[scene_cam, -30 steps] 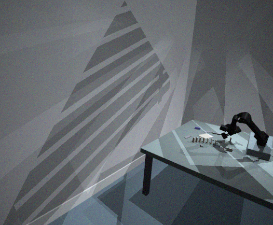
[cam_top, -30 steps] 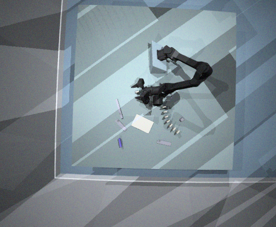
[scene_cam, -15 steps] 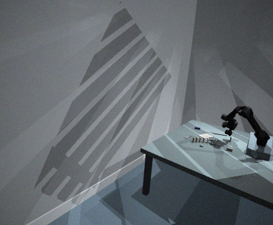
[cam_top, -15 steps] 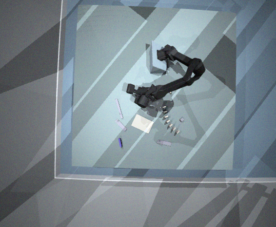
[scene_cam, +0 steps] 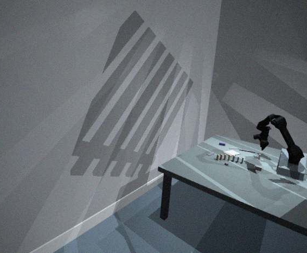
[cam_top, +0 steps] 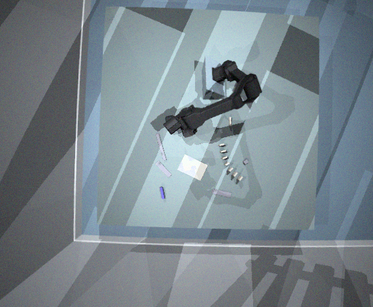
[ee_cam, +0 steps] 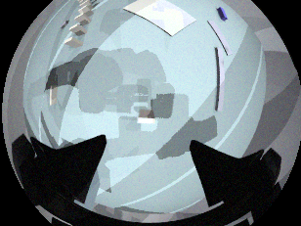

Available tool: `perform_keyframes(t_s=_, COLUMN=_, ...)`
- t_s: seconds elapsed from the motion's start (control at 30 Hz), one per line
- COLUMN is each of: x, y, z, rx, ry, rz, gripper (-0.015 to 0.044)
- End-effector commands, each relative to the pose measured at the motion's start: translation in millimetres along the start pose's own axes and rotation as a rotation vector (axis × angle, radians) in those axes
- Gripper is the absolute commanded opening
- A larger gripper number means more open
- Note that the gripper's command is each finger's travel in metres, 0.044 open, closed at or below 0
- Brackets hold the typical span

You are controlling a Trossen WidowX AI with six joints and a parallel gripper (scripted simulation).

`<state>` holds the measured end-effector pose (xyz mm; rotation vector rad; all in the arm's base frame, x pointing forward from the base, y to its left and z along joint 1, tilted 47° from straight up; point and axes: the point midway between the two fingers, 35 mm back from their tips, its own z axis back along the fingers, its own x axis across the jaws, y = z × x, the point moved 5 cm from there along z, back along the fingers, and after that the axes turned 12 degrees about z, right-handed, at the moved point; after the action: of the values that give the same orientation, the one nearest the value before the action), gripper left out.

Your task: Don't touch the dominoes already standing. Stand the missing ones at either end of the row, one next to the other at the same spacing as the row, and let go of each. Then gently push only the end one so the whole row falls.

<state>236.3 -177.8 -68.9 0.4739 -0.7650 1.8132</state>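
The row of several cream dominoes (cam_top: 225, 158) (scene_cam: 232, 158) (ee_cam: 78, 29) stands in a curve right of the white pad. One separate domino (scene_cam: 259, 156) (ee_cam: 147, 119) appears to stand alone below my gripper; the arm hides it in the top view. Another domino (cam_top: 230, 120) (scene_cam: 257, 168) (ee_cam: 53, 94) appears to lie flat beyond the row's arm-side end, beside a dark shadow. My gripper (scene_cam: 262, 148) (ee_cam: 149, 143) is open and empty, pointing down above the table. The lone domino shows between and beyond its fingertips in the wrist view.
The white pad (cam_top: 190, 166) (scene_cam: 231, 152) (ee_cam: 163, 16) lies beside the row. A small grey block (cam_top: 245, 161) (scene_cam: 226, 164) is on its other side. Pale strips (cam_top: 161, 146) (cam_top: 163, 168) (cam_top: 221, 193) and a blue block (cam_top: 162, 192) (scene_cam: 222, 144) (ee_cam: 222, 13) lie farther out.
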Motion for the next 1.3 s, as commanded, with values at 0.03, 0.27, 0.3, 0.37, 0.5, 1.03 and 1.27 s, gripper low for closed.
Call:
perform_keyframes(t_s=0.03, x=-0.2, y=-1.7, z=-3.7, rx=-0.013, ry=-0.020, rz=0.020, gripper=0.0440)
perform_keyframes(t_s=0.27, x=1.6, y=-2.8, z=-65.7, rx=-0.014, ry=-0.022, rz=0.021, gripper=0.0440)
perform_keyframes(t_s=0.3, x=1.9, y=-2.8, z=-67.4, rx=-0.014, ry=-0.022, rz=0.021, gripper=0.0440)
perform_keyframes(t_s=0.37, x=1.9, y=-2.8, z=-67.4, rx=-0.014, ry=-0.022, rz=0.021, gripper=0.0440)
perform_keyframes(t_s=0.5, x=2.0, y=-2.8, z=-71.6, rx=-0.015, ry=-0.022, rz=0.021, gripper=0.0440)
perform_keyframes(t_s=1.03, x=2.7, y=-2.8, z=-82.4, rx=-0.015, ry=-0.023, rz=0.021, gripper=0.0256)
perform_keyframes(t_s=1.27, x=2.7, y=-2.8, z=-82.4, rx=-0.015, ry=-0.023, rz=0.021, gripper=0.0107)
